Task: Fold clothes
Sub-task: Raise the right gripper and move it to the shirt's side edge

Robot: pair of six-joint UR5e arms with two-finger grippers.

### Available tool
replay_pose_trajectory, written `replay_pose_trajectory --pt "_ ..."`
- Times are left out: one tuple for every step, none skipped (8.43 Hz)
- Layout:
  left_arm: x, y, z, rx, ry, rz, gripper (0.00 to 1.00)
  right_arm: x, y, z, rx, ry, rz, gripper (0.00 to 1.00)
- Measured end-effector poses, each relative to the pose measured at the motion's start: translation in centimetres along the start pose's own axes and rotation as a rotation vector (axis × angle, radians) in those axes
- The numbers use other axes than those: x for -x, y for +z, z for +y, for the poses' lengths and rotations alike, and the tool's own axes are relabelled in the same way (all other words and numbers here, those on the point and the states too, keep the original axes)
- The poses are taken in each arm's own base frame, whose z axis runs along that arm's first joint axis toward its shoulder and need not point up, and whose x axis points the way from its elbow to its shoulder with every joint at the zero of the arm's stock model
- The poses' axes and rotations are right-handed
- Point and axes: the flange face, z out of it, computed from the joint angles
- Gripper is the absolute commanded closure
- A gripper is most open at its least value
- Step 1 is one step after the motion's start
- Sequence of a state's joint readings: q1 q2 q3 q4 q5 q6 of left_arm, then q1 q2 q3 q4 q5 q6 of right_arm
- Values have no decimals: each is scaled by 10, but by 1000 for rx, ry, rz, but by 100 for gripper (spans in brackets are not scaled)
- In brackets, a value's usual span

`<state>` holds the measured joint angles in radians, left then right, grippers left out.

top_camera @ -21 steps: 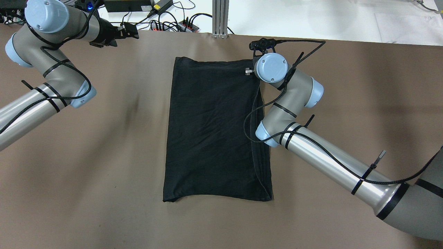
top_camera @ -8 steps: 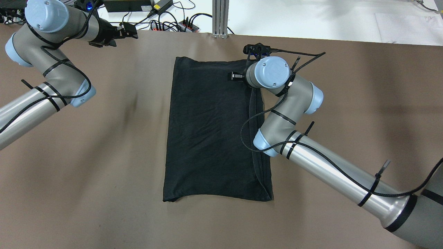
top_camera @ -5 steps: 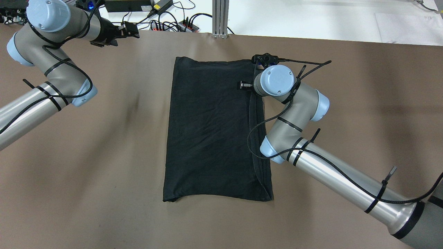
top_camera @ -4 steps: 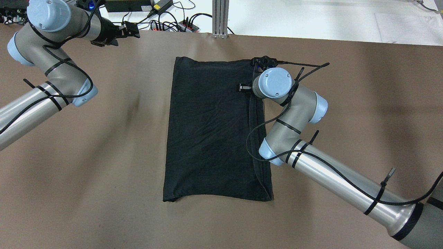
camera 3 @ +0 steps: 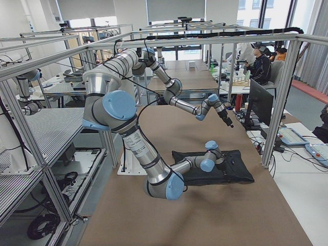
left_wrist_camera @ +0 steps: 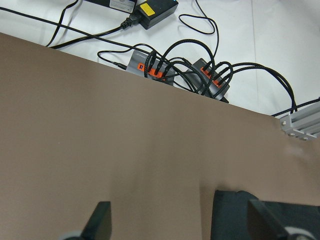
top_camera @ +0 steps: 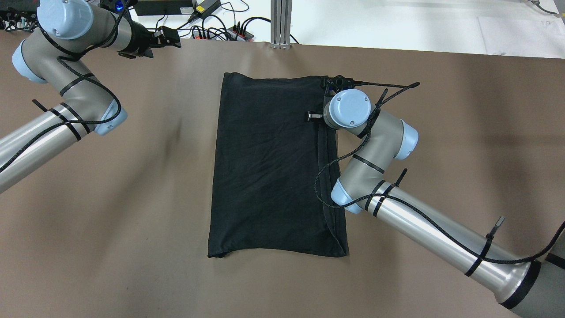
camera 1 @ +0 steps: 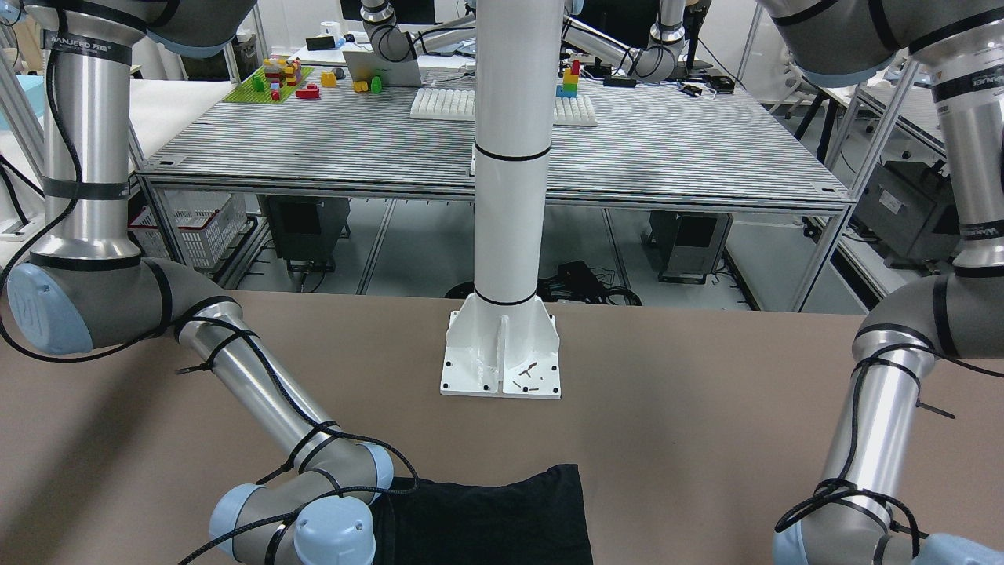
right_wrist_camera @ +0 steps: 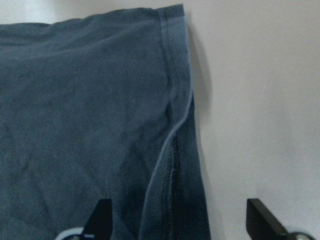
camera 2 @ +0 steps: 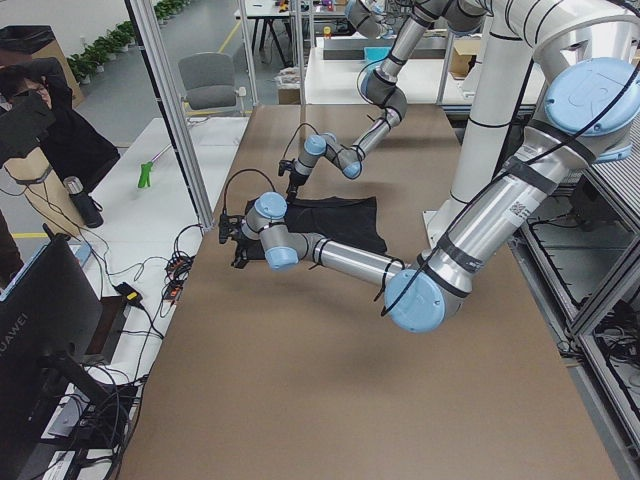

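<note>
Silver arm tubes (top_camera: pixel 432 236), grey joints (top_camera: pixel 379 132), pale-blue caps (top_camera: pixel 349 108), black braided cables (top_camera: pixel 315 185), zip ties (top_camera: pixel 476 263).

One black T-shirt (top_camera: pixel 273 163) on one bench (top_camera: pixel 110 221). Two arms (top_camera: pixel 419 221), two claws: left claw (top_camera: pixel 174 39), right claw (top_camera: pixel 311 115). Past the bench edge, two cable hubs (left_wrist_camera: pixel 150 65) and one power brick (left_wrist_camera: pixel 152 7).
</note>
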<state>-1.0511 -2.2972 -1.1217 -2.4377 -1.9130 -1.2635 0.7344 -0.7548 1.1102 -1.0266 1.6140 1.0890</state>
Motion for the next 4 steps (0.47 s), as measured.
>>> replay_pose_trajectory --pt "-2 0 0 0 1 2 5 -5 2 -1 5 -3 8 6" --pt "-3 0 0 0 2 3 5 -13 4 -2 9 -15 18 6" --pt "-5 0 1 1 2 3 5 -26 8 -3 15 -30 30 6" --pt "-5 0 1 1 1 4 5 -40 9 -7 26 -40 36 6"
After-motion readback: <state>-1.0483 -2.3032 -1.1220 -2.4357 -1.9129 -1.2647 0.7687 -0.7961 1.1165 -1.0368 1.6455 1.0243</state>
